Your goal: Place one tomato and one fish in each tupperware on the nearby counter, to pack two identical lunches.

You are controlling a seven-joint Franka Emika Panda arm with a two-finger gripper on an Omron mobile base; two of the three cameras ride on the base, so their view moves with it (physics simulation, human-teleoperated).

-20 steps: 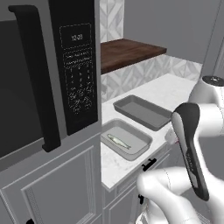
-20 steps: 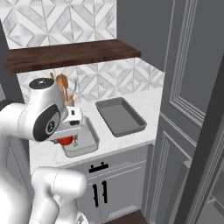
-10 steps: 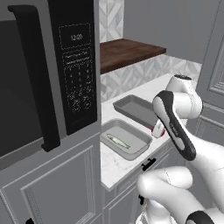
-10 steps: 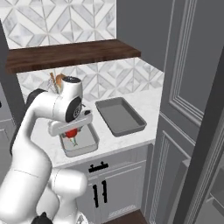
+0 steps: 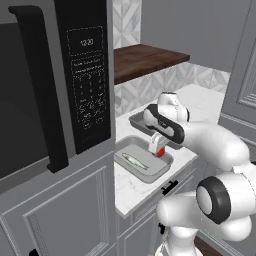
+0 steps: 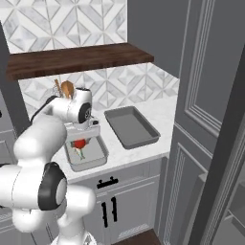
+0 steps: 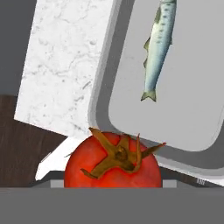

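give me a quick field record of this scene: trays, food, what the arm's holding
near tray: holds one fish, lying flat along the tray floor
far tray: nothing in it
tomato: held in the gripper, jaws closed on it, above the near tray's edge, not yet set down
fish in hand view: silver-green, tail toward the tomato
counter: white marble look, both trays side by side on it
shelf: dark wood, above the counter
packed so far: one fish in one tray
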